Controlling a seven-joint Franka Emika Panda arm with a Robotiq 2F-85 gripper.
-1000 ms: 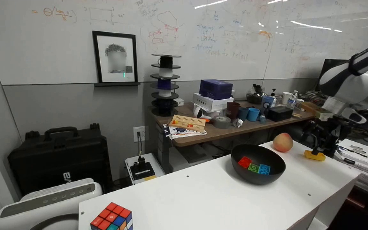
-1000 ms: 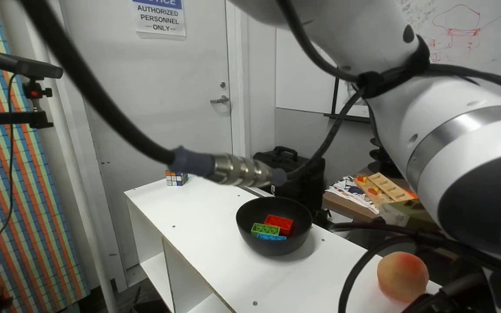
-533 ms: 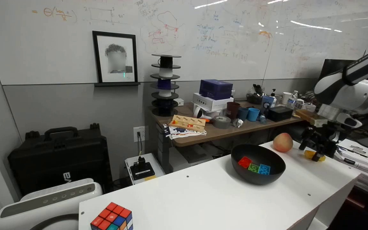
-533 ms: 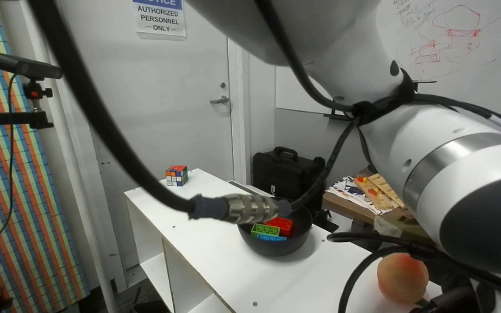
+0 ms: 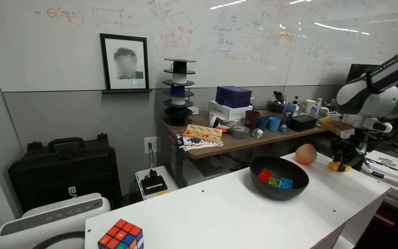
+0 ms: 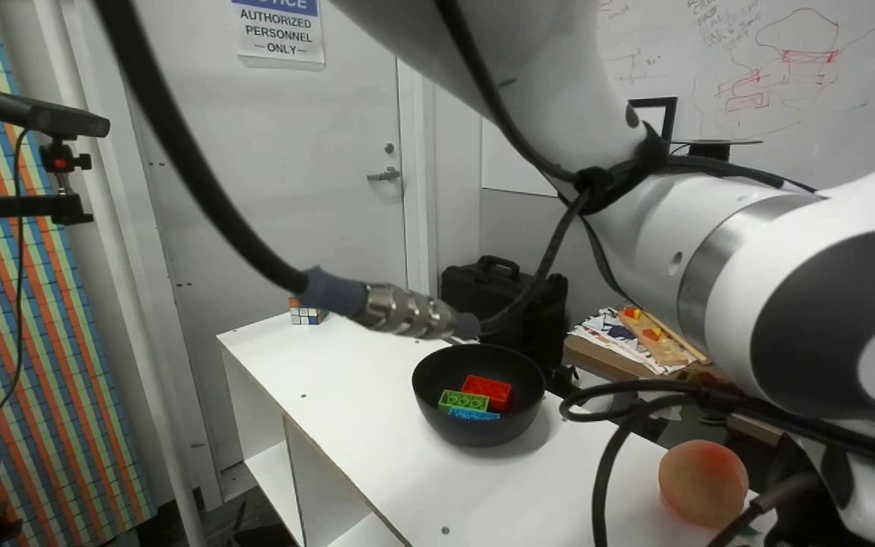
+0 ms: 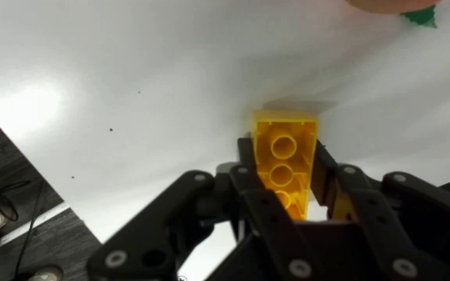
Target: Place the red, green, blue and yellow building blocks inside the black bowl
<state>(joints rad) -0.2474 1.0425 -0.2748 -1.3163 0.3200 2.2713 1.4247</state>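
The yellow building block (image 7: 283,171) lies open side up on the white tabletop, its hollow tubes facing the wrist camera. My gripper (image 7: 282,146) has a finger pressed against each long side of it, shut on the block. In an exterior view the same yellow block (image 5: 334,166) shows partly behind the gripper (image 5: 341,166). Inside the black bowl (image 5: 278,193) rest the red block (image 5: 265,175), the green block (image 5: 274,182) and the blue block (image 5: 285,183). Both exterior views show those three in the bowl (image 6: 475,433); the jaws are out of sight in the view with the near arm.
A peach-like round fruit (image 5: 306,154) sits between the bowl and the gripper, close to the back edge. A Rubik's cube (image 5: 121,235) stands at the far end of the white tabletop (image 5: 219,214). Cables hang from the arm (image 6: 711,251). A cluttered brown desk (image 5: 216,150) stands behind.
The arm has come down over the yellow block and its fingers have closed on the block's sides. The block has stayed in about the same place; the bowl and its contents have not moved.
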